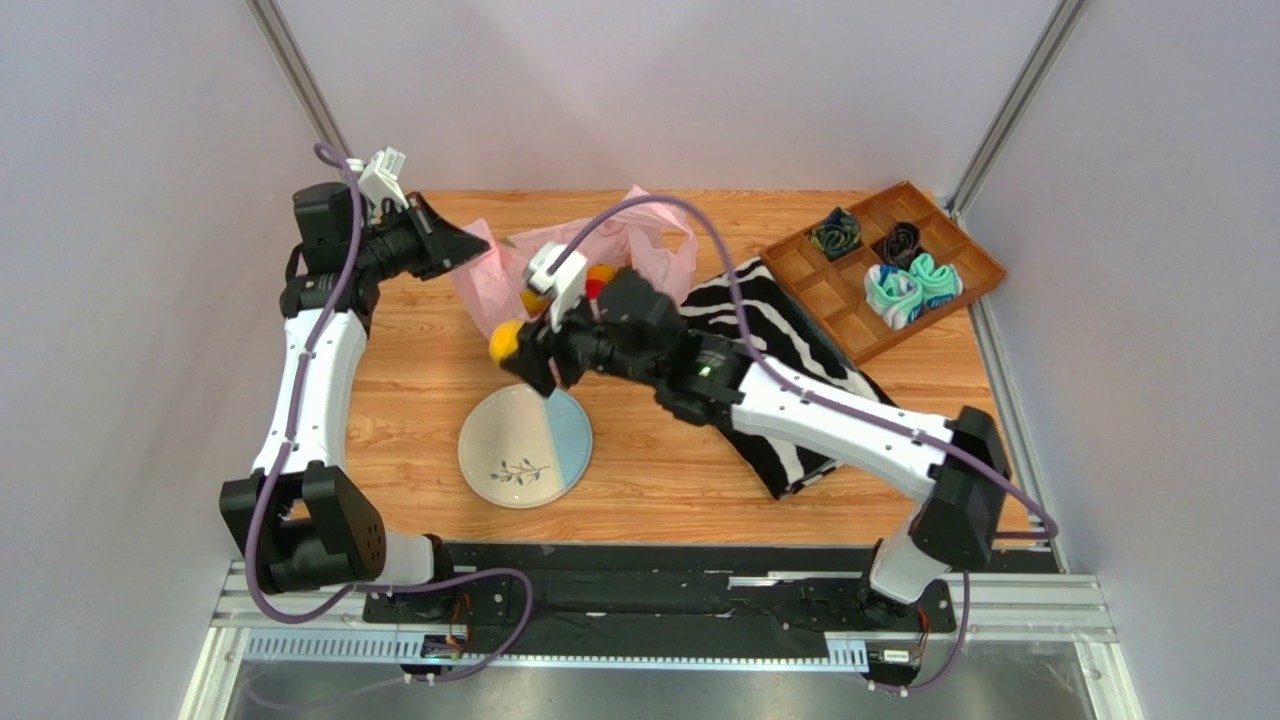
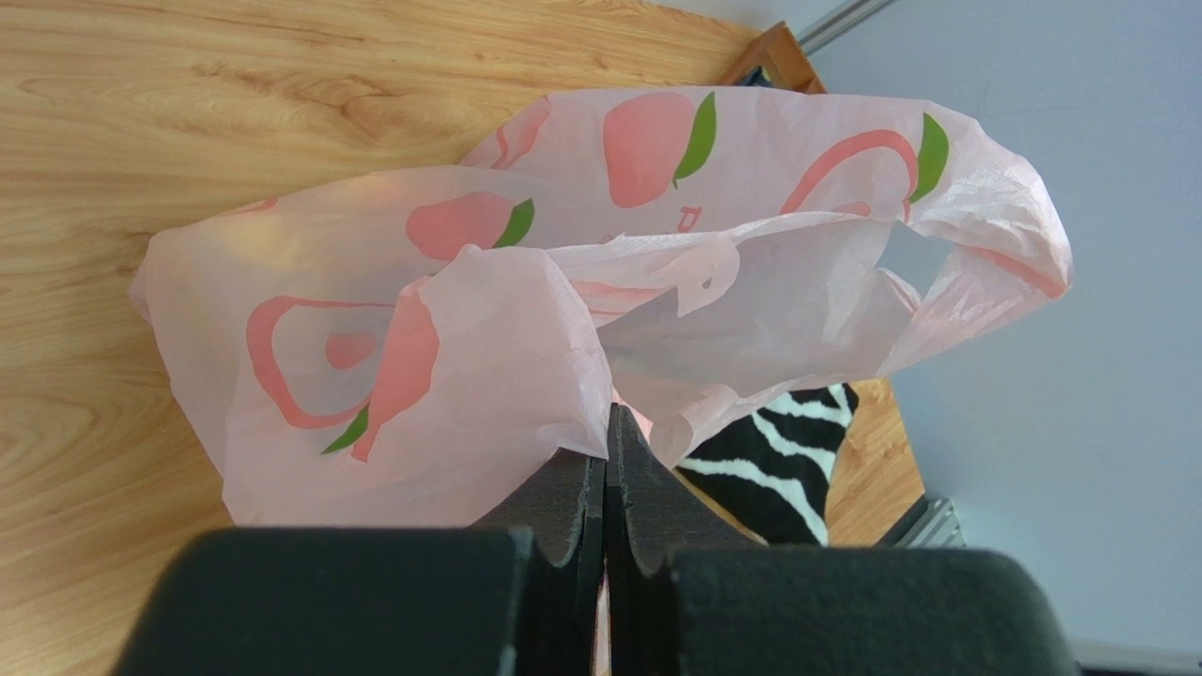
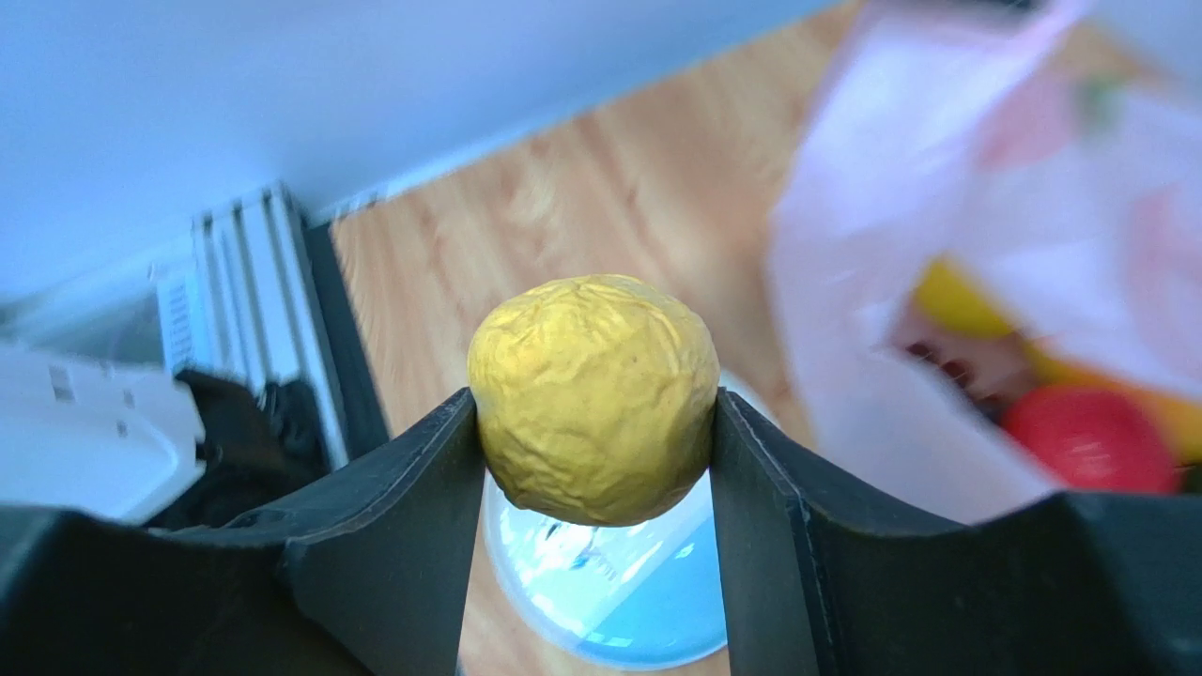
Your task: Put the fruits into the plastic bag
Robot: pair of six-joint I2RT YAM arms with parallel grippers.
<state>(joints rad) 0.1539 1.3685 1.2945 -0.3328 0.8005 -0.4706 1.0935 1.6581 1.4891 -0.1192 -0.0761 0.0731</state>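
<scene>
- The right claw (image 3: 593, 423) is clamped on a yellow lemon (image 3: 593, 380), held above the blue-and-white plate (image 1: 526, 446) near the centre of the top view.
- The left claw (image 2: 607, 440) is pinched tight on an edge of the pink plastic bag (image 2: 466, 352), at the upper centre of the worktop (image 1: 661, 465).
- A red fruit (image 3: 1094, 444) and a yellow fruit (image 3: 952, 299) lie inside the bag.

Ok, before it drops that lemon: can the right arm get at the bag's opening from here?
Probably yes. The left gripper pinches up an edge of the plastic bag; its mouth faces the right gripper holding the lemon, red fruit showing inside, nothing between.
</scene>
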